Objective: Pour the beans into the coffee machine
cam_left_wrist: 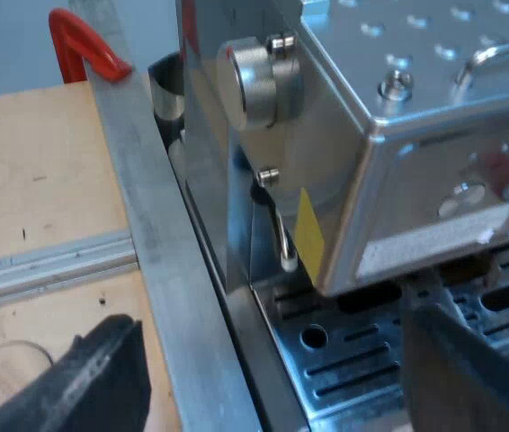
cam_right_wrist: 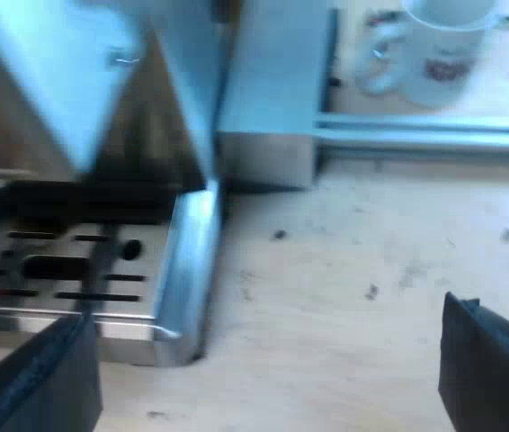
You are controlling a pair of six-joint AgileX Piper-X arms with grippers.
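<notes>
with our left gripper (cam_left_wrist: pixel 268 324) and right gripper (cam_right_wrist: pixel 263 315) both spread wide and empty, raised above the tray and table, we risk clipping the tray edge or the wand (cam_left_wrist: pixel 279 234) if we descend carelessly, and the mug (cam_right_wrist: pixel 443 49) stands well apart.

Pose of the two arm ends. The left gripper (cam_left_wrist: pixel 272 382), a pair of matte black fingers (cam_left_wrist: pixel 84 378), is held with its tips slanting downward and the pair spread wide apart. The right gripper (cam_right_wrist: pixel 263 378), also with two matte black fingers (cam_right_wrist: pixel 493 364), is likewise spread wide, tips angled downward.
</notes>
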